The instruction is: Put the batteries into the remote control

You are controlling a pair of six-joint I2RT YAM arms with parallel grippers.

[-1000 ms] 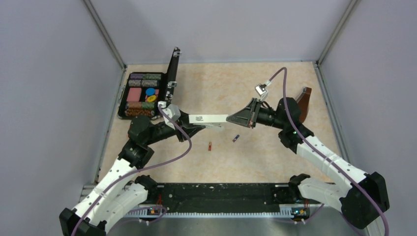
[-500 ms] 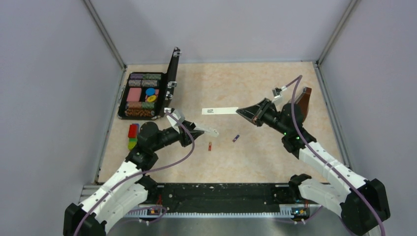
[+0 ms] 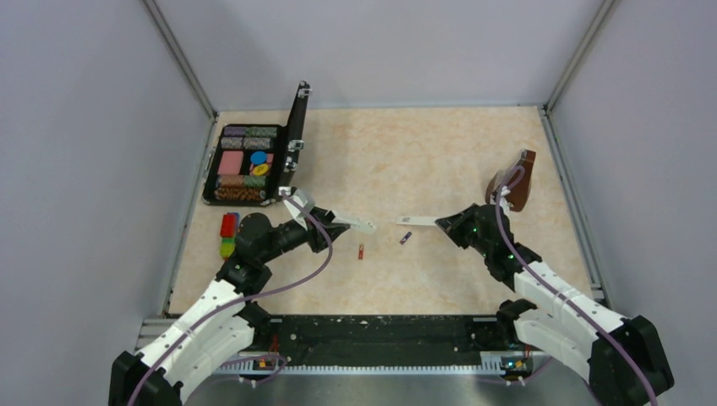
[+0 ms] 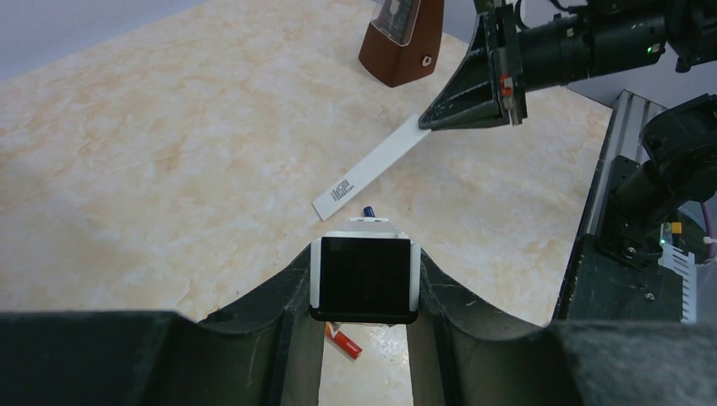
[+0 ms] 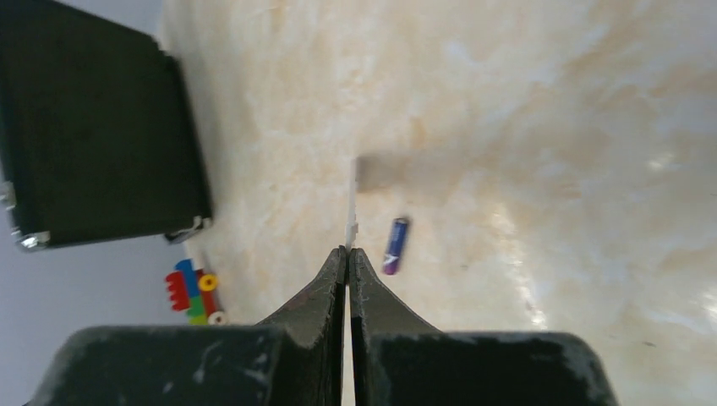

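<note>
Gripping the remote control (image 3: 362, 226) by one end, the left tool (image 4: 363, 292) holds it off the tabletop (image 3: 397, 144), its dark face toward the wrist camera. The right tool (image 5: 347, 251) is clenched on a thin white labelled strip (image 4: 372, 167) that points left. The batteries lie loose between the tools: the purple one (image 3: 406, 238) just on the near side of the strip's free end, the red one (image 3: 361, 251) nearer still, to its left.

Tabletop (image 3: 397, 144): beige, marbled, walled in by plain grey panels.
Case (image 3: 209, 173): black, open at far left, lid upright along right side, filled with rows of coloured chips.
Toy blocks (image 3: 228, 234): red, yellow, green, stacked, near front of case, not touching it.
Metronome (image 3: 517, 179): brown wood, pyramid-shaped, standing at far right near wall.
</note>
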